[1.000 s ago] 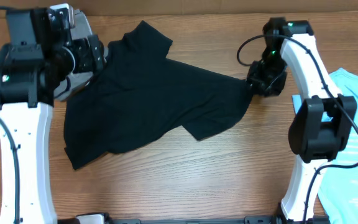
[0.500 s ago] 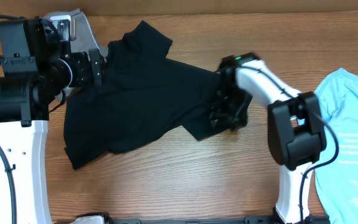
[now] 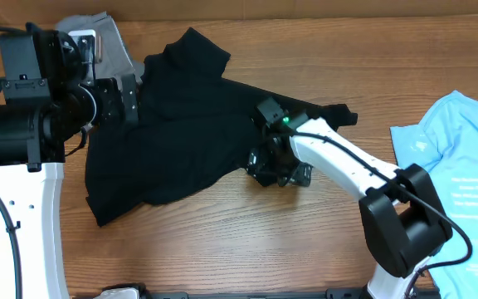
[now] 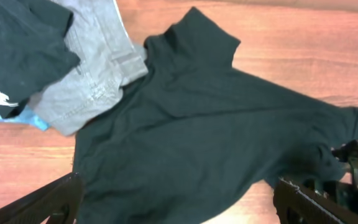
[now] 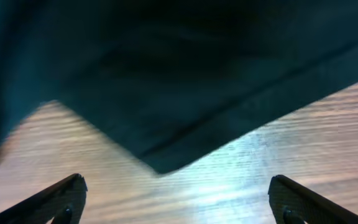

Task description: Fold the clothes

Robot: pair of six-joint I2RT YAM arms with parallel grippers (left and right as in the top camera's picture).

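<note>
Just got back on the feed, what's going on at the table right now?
The black T-shirt lies crumpled and unfolded on the table. The right gripper is open, low at a corner of the shirt, gripping nothing. The left gripper, also open, hovers above the shirt's other side. A grey garment and a light blue shirt lie aside.
</note>
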